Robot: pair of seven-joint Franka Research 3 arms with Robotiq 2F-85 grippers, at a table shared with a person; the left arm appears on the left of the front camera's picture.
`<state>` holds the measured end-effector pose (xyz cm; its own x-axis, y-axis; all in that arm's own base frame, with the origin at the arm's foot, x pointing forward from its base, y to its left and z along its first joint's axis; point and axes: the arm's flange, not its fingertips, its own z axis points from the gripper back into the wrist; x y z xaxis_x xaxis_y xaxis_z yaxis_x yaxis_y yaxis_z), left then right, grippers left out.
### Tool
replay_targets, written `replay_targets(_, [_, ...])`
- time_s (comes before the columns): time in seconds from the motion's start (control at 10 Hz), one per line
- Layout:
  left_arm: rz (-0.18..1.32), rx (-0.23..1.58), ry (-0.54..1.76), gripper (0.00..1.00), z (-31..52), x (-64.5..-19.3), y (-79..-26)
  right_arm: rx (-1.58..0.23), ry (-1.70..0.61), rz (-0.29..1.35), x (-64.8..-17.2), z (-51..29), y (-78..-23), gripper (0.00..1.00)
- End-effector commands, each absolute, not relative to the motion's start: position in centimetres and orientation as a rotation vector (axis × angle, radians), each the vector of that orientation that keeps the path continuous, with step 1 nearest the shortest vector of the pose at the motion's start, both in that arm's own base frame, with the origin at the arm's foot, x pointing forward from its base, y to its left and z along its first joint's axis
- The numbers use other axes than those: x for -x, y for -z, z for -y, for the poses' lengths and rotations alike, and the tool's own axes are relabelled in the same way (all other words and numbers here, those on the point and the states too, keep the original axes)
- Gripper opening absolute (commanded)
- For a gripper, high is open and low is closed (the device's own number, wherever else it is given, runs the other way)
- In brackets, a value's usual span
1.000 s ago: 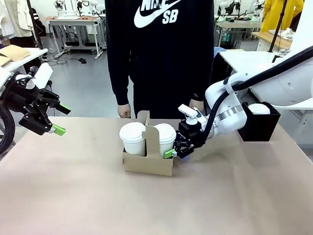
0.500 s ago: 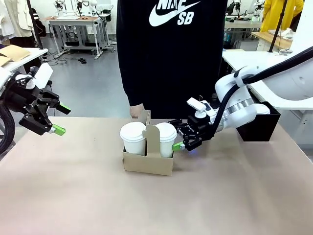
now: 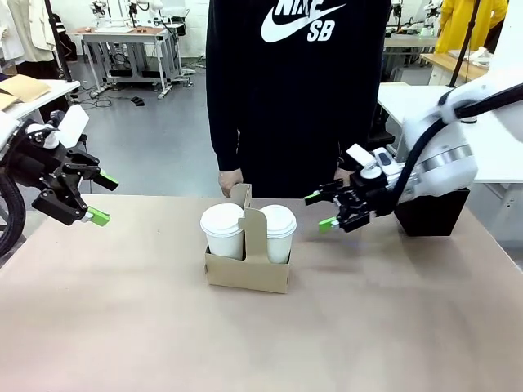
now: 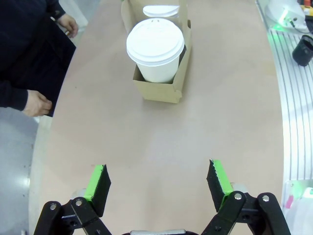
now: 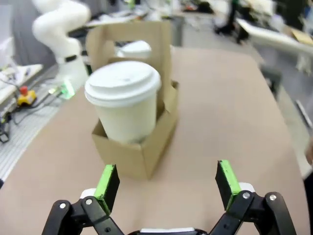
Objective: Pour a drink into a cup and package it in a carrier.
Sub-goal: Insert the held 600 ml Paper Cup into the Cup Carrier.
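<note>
White swoosh logo with "SB" beneath, partly cropped lettering above, on person's black sweatshirt (image 3: 294, 82), top centre of front view

A big tan bench (image 3: 163, 327) fills the lower part of the front view. A black square box (image 3: 431, 212) sits on it at the right side of the frame. A person in a black top (image 3: 294, 90) with white letters stands at the far side, in the upper middle. Behind, in the upper left, a grey floor (image 3: 155, 139) has more tables (image 3: 122, 37) on it. In the upper right hangs something yellow (image 3: 467, 20).
</note>
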<state>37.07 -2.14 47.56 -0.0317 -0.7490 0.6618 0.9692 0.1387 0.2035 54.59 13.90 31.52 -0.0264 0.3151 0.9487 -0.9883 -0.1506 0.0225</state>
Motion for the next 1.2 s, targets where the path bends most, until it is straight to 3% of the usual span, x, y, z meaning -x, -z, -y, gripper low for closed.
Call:
replay_targets(0.0, [0.781,0.382,1.441,1.0,2.1,-37.2,-47.4,-0.894,-1.266,0.759,-50.2,-10.1,-35.6,1.0])
replay_targets(0.5, [0.781,0.382,1.441,1.0,2.1,-37.2,-47.4,-0.452,-0.925,0.578,-42.6,-1.6,-39.8,1.0])
replay_targets(1.0, [0.781,0.382,1.441,1.0,2.1,-37.2,-47.4,-0.499,-0.859,0.541,-40.5,0.0,-38.7,0.97])
replay_targets(1.1, [0.781,0.382,1.441,1.0,2.1,-37.2,-47.4,-0.432,-0.868,0.585,-40.5,0.5,-38.6,0.97])
